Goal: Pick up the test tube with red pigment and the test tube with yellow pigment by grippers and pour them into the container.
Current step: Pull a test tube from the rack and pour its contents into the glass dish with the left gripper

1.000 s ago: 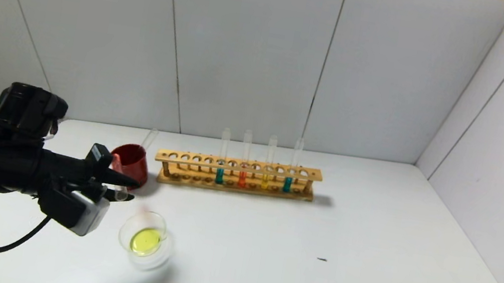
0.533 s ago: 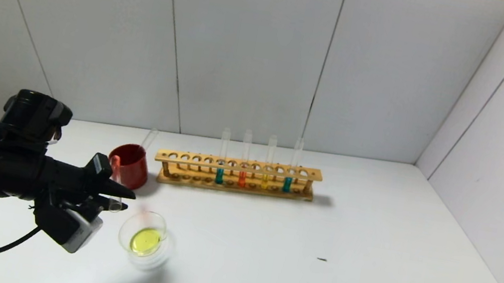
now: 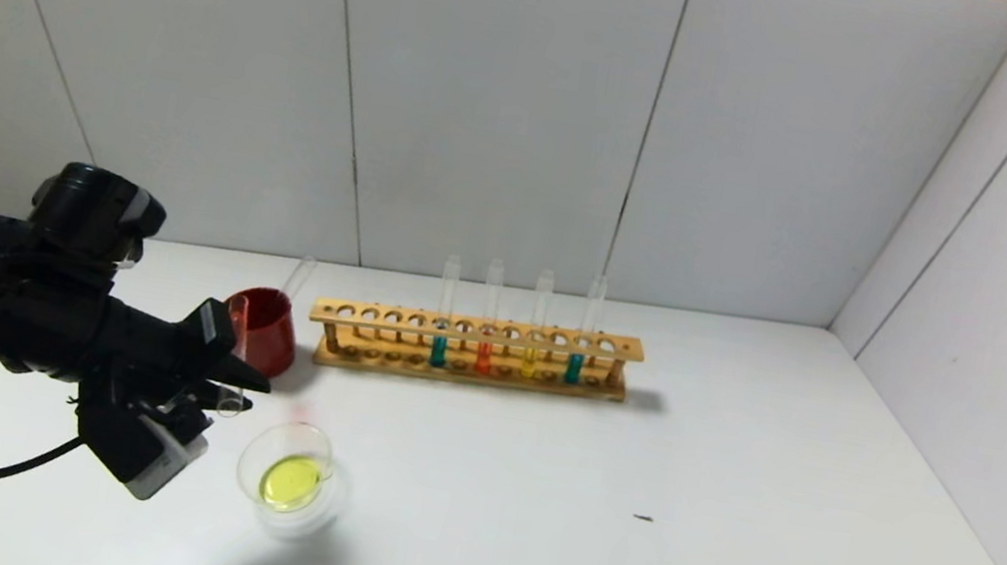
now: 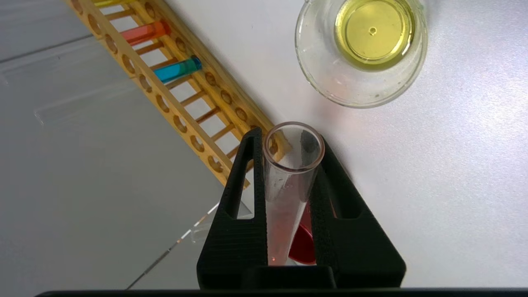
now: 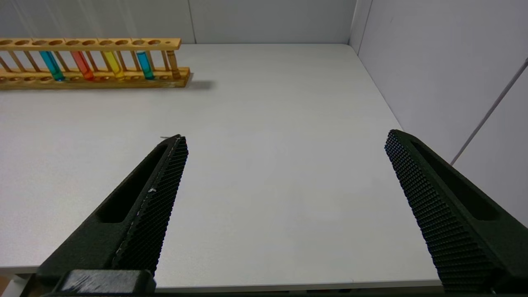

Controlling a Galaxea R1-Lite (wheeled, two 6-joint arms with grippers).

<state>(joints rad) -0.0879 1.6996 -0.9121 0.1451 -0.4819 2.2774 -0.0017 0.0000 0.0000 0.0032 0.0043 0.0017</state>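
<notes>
left end effector [image 3: 239, 387] is clamped on a test tube [image 4: 288, 181] of red liquid just beside the container [image 3: 293, 477] of yellow liquid, right end effector [image 5: 284, 173] parked wide open over the worktop [image 5: 268, 123]

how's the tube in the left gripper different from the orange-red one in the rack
The held tube has red liquid inside; the racked tube has a short orange-red column at its bottom. The held tube is clamped in the left gripper beside the glass dish; the racked tube stands upright in the wooden rack. Both are slim clear glass.
</notes>
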